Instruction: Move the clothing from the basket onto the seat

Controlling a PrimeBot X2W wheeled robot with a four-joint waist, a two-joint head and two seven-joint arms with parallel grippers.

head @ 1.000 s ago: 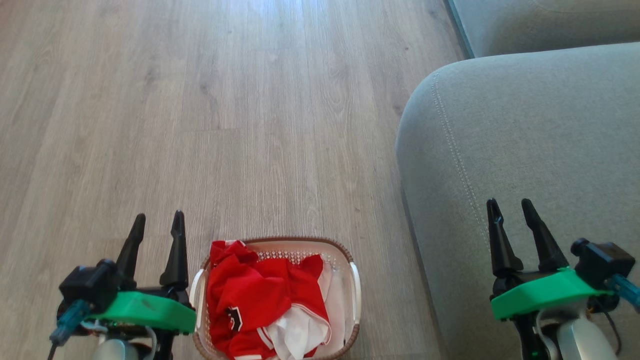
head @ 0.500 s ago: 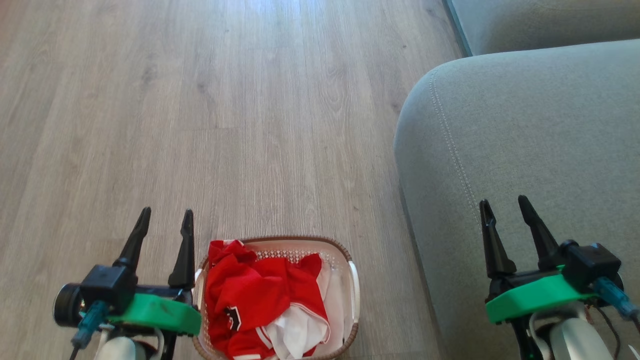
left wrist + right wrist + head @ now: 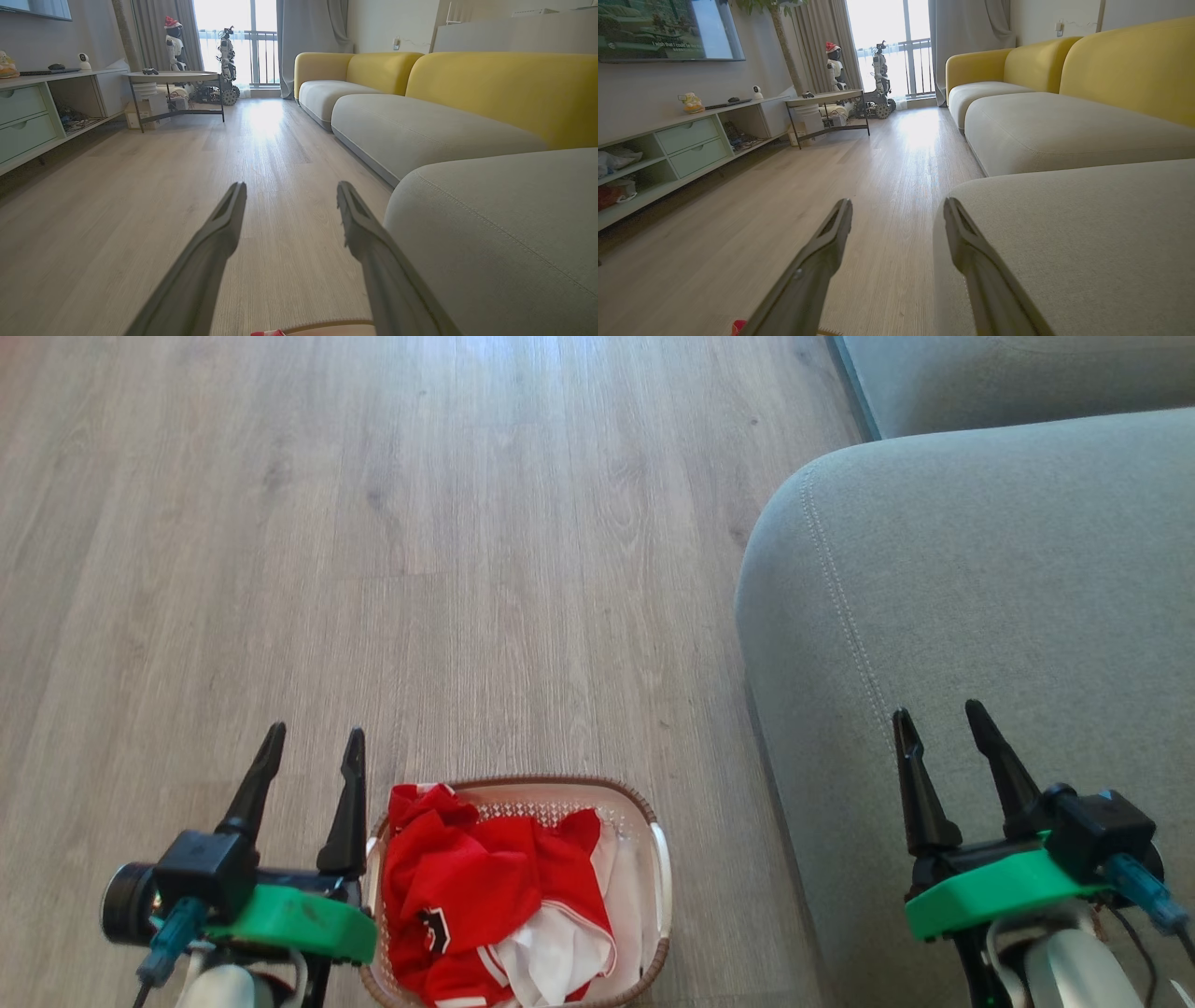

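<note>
Jaws spread wide and empty, the left gripper [image 3: 316, 731] at 7 o'clock is drifting slightly closer to the basket [image 3: 560, 782] at 6 o'clock, which is still holding the clothing [image 3: 485, 887], while the right gripper [image 3: 936, 709] is hovering over the seat [image 3: 980, 569] at 4 o'clock.

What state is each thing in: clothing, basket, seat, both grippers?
basket: upright on the floor, partly filled
clothing: crumpled heap inside the basket
seat: no clothing on the visible part
left gripper: open, empty, beside the basket
right gripper: open, empty, near the seat
</note>
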